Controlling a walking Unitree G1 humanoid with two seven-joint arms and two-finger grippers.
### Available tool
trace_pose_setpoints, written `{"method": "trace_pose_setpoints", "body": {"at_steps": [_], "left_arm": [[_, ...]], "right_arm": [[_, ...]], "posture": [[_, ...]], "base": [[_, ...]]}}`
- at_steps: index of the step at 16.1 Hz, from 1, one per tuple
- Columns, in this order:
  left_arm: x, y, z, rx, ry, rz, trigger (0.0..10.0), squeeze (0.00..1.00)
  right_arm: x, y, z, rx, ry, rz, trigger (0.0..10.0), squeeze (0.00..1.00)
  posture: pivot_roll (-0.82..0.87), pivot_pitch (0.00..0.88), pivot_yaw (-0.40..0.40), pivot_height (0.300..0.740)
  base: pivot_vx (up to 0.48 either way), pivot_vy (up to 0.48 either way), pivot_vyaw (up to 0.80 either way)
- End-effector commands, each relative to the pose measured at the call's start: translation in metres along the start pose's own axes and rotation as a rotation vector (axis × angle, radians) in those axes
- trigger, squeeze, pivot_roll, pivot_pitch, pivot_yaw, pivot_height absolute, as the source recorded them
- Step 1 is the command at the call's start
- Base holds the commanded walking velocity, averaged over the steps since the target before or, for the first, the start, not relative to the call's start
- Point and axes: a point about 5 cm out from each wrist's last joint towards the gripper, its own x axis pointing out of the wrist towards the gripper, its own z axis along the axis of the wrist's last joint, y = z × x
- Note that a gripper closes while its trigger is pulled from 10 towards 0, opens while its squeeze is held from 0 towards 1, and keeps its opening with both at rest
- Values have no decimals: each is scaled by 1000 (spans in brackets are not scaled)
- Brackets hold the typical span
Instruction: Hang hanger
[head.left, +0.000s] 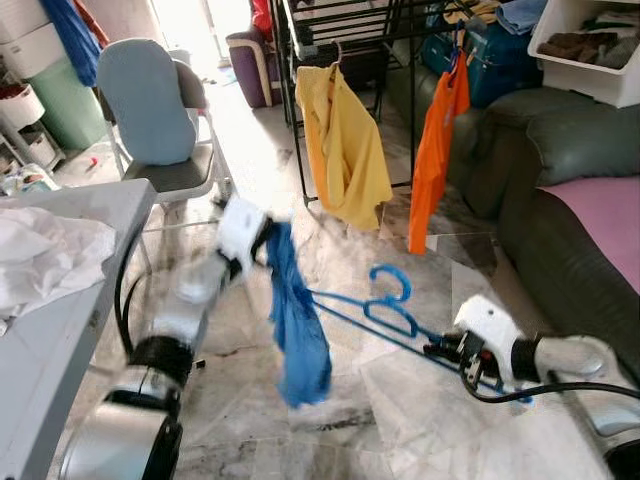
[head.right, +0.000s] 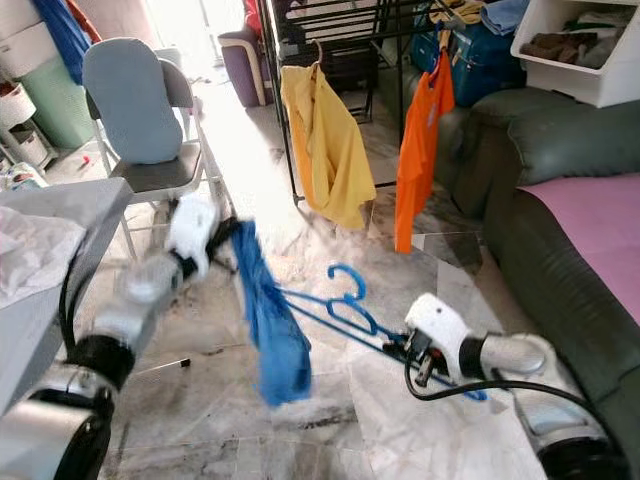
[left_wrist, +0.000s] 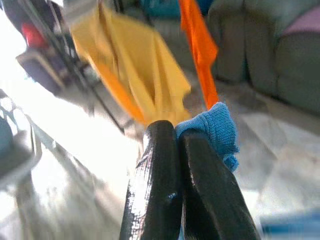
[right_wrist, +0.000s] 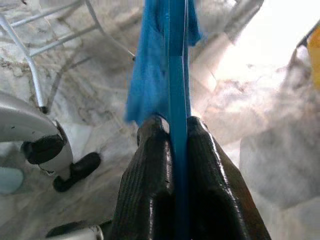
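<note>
Blue knit cloth (head.left: 297, 330) droops from left pincer (left_wrist: 177, 145); right pincer (right_wrist: 172, 130) pinches thin plastic hanger (head.left: 385, 305).

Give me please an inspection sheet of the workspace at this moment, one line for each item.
Surface: marble floor, pale with dark veins.
Job's things: blue hanger held low over the floor; blue cloth hanging from the left gripper; black rack behind.
Clutter: yellow shirt and orange shirt on the rack; white cloth on the grey table.
Grippers: left gripper, jaws shut on the blue cloth; right gripper, jaws shut on the hanger's bar.
Cables: black cable at the right wrist.
Surroundings: chair, dark sofa.
</note>
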Motion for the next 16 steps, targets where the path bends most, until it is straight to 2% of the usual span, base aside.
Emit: {"method": "trace_pose_setpoints", "body": {"at_steps": [1, 8, 11, 16], "left_arm": [[3, 0, 9, -15, -41, 16, 10000, 0], [6, -19, 1, 64, -35, -78, 10000, 0], [3, -20, -9, 160, 3, -98, 10000, 0], [-1, -29, -23, 253, 59, -151, 10000, 0]], "right_arm": [[-2, 2, 15, -37, -42, 30, 10000, 0], [-12, -1, 27, -66, -47, 14, 10000, 0], [-13, -1, 30, -75, -61, -7, 10000, 0], [-15, -6, 35, -81, -75, -30, 10000, 0]], "posture": [[-147, 0, 116, 740], [-157, 0, 117, 740], [-161, 0, 125, 740], [-166, 0, 127, 740]], "base": [[0, 0, 0], [0, 0, 0], [0, 0, 0], [0, 0, 0]]}}
